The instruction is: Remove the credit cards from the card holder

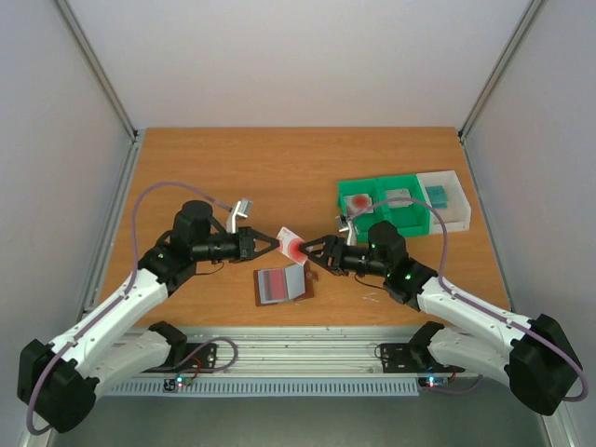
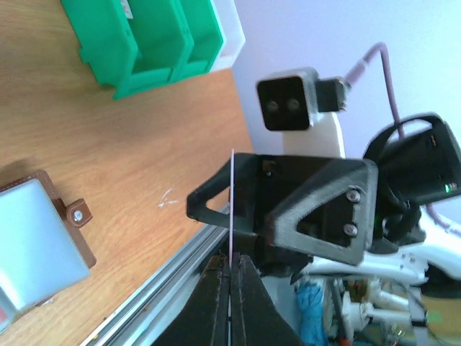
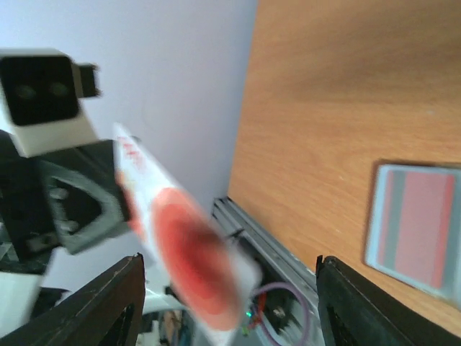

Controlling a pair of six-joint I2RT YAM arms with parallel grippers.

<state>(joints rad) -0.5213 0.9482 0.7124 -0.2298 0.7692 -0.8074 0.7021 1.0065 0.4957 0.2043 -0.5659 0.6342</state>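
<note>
The left gripper (image 1: 276, 244) is clamped on a pale, red-blotted credit card (image 1: 294, 247) above the open brown card holder (image 1: 282, 286); the right gripper (image 1: 310, 253) stands wide open facing it.

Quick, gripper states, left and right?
Left gripper: closed on the red-blot card.
Right gripper: open, its fingers on either side of that card, not gripping.

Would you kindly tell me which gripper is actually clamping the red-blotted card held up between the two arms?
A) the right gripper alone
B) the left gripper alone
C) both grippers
B: the left gripper is shut on the red-blotted card, which shows edge-on between its fingers in the left wrist view. The right gripper has its fingers wide apart on either side of the card.
</note>
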